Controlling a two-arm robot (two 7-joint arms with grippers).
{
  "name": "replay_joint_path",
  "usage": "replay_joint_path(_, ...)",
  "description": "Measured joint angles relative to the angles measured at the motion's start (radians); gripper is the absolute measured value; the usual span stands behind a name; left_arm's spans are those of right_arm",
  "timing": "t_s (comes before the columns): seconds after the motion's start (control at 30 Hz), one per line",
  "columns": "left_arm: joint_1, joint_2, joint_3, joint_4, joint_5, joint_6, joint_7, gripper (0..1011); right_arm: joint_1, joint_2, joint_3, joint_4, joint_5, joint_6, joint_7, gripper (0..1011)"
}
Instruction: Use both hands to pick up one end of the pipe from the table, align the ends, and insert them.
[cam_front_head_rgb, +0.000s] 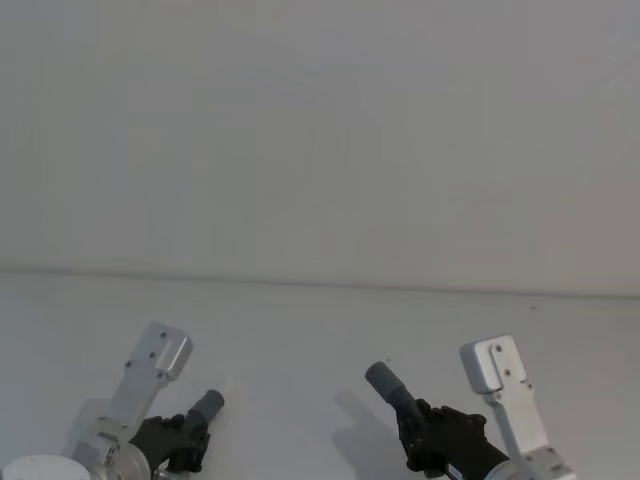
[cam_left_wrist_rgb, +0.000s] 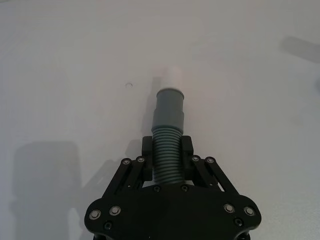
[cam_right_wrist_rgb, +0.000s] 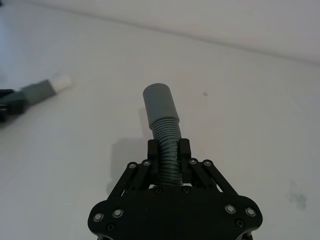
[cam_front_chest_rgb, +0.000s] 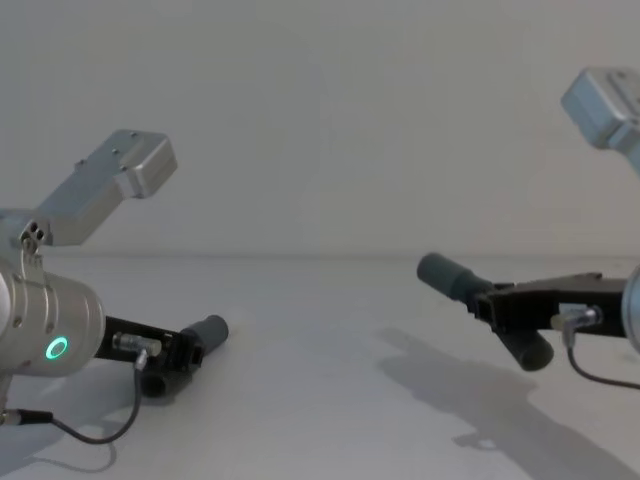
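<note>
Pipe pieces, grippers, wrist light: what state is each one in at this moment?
left gripper: shut on the white-tipped pipe piece, low over the table.
right gripper: shut on the plain-cuff pipe piece, raised off the table.
white-tipped pipe piece: gripped by its ribbed body, not inserted.
plain-cuff pipe piece: gripped by its ribbed body, apart from the other piece.
green light ring: lit.
</note>
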Motion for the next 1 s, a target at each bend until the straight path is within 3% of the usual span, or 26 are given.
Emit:
replay_joint_path(0.6,0.000,0.000,0.000,0.000,0.000,0.000,0.000,292,-0.029,0.165,-0.020,-0.031,0.033,-0.221,0.258,214)
replay_joint_path(1.0,0.000,0.000,0.000,0.000,0.000,0.000,0.000,292,-0.039,0.256,-0.062,-0.009,0.010,-0.370,0.376,214)
